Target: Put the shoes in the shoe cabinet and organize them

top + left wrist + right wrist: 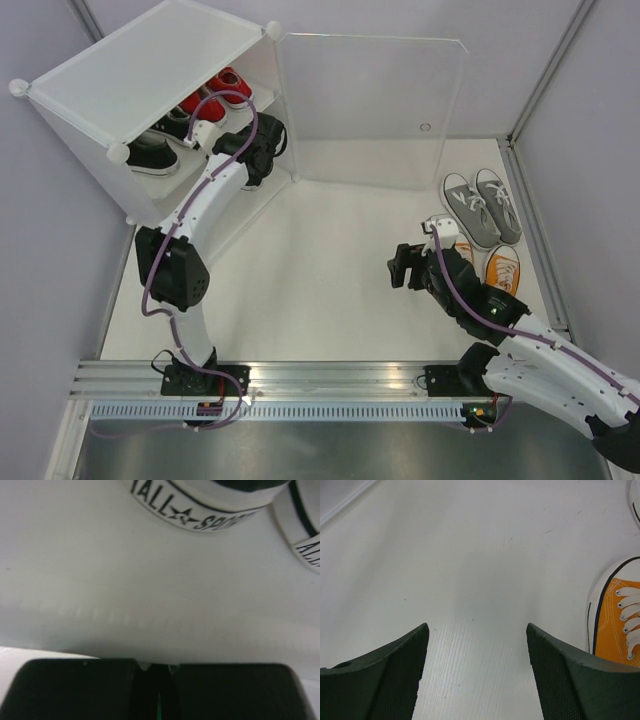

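Note:
The shoe cabinet stands at the back left with its clear door swung open. Inside it I see red shoes and black shoes. My left gripper reaches into the cabinet's open front; its jaws are shut on nothing, low over a white shelf. Ahead of them are the white soles of two dark shoes. Grey shoes and orange shoes lie on the table at the right. My right gripper stands open and empty, just left of an orange shoe.
The open door panel stands upright along the back of the table. Grey walls close in the table on the left, back and right. A metal rail with both arm bases runs along the near edge.

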Controlling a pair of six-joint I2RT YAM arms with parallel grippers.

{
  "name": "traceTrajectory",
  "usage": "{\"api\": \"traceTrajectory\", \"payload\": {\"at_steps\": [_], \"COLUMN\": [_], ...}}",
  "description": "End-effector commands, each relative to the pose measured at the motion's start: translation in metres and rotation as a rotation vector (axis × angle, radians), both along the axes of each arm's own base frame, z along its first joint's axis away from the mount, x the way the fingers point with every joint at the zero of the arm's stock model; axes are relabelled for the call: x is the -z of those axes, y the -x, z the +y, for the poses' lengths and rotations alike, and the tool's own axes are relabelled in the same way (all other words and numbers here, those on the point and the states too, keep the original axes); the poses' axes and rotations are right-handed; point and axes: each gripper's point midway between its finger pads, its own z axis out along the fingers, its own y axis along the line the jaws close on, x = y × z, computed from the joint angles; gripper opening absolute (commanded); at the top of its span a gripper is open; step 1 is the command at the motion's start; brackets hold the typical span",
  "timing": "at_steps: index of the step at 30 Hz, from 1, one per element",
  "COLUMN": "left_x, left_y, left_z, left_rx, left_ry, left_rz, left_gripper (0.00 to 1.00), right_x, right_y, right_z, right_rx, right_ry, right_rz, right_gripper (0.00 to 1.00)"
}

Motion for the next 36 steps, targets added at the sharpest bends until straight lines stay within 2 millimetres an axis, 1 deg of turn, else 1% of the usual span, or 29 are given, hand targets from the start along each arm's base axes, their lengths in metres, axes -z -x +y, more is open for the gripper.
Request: {"api": "traceTrajectory", "payload": {"at_steps": [1,5,6,7,9,11,13,15,18,20,21,22,23,24,25,27,28,31,33,35,36], "left_x": [-0.047,-0.050,-0.043,-0.041,-0.032,-0.023,-0.016,-0.014,-0.018,-0.024,-0.025,-0.033,-0.030,-0.031,-0.036,-0.038,-0.040,-0.045,-0.042,-0.037,-0.038], "left_y": [-0.024,-0.038,-0.041,-0.041,-0.042,-0.040,-0.039,-0.039,-0.037,-0.033,-0.030,-0.026,-0.023,-0.021,-0.017,-0.014,-0.014,-0.011,-0.009,-0.004,0.000], "left_z": [0.009,0.009,0.008,0.009,0.010,0.014,0.016,0.014,0.010,0.005,0.005,0.004,0.003,0.002,0.001,-0.002,-0.007,-0.018,-0.027,-0.038,-0.044], "left_rx": [-0.085,-0.084,-0.083,-0.085,-0.086,-0.097,-0.103,-0.094,-0.057,-0.026,-0.012,-0.005,0.004,0.011,0.019,0.047,0.063,0.122,0.175,0.224,0.254], "left_ry": [0.002,-0.017,-0.024,-0.024,-0.023,-0.017,0.001,0.020,0.020,0.025,0.015,0.020,0.023,0.027,0.030,0.028,0.028,0.015,0.011,0.008,-0.007], "left_rz": [-0.207,-0.211,-0.196,-0.192,-0.173,-0.158,-0.150,-0.143,-0.122,-0.114,-0.098,-0.111,-0.098,-0.100,-0.104,-0.091,-0.090,-0.070,-0.033,-0.003,0.008], "left_gripper": [0.02,0.03,0.04,0.05,0.14,0.20,0.24,0.27,0.30,0.44,0.45,0.48,0.54,0.60,0.61,0.74,0.75,0.92,0.99,1.00,1.00], "right_x": [-0.001,0.002,0.003,0.002,0.002,0.003,0.004,0.004,0.003,0.004,0.003,0.003,0.003,0.003,0.004,0.003,0.003,0.001,0.000,-0.001,-0.001], "right_y": [-0.003,-0.003,-0.003,-0.004,-0.004,-0.003,-0.003,-0.003,-0.002,-0.002,-0.002,-0.001,-0.001,-0.001,-0.001,-0.001,0.000,-0.001,-0.001,-0.001,-0.001], "right_z": [0.004,0.005,0.005,0.005,0.005,0.005,0.006,0.005,0.005,0.005,0.006,0.007,0.007,0.008,0.009,0.010,0.010,0.009,0.009,0.008,0.008], "right_rx": [0.001,0.001,0.000,0.001,0.001,0.000,-0.002,-0.002,-0.003,-0.004,-0.008,-0.011,-0.015,-0.017,-0.024,-0.031,-0.031,-0.028,-0.030,-0.026,-0.026], "right_ry": [-0.018,-0.009,-0.008,-0.008,-0.007,-0.005,-0.004,-0.005,-0.005,-0.006,-0.010,-0.010,-0.011,-0.012,-0.012,-0.013,-0.013,-0.018,-0.022,-0.021,-0.022], "right_rz": [-0.008,0.000,0.003,0.001,0.002,0.005,0.006,0.007,0.007,0.008,0.006,0.008,0.009,0.009,0.012,0.013,0.013,0.002,-0.002,-0.005,-0.006], "right_gripper": [0.83,0.83,0.82,0.83,0.83,0.83,0.83,0.82,0.83,0.83,0.83,0.83,0.83,0.82,0.83,0.83,0.83,0.82,0.82,0.82,0.82]}}
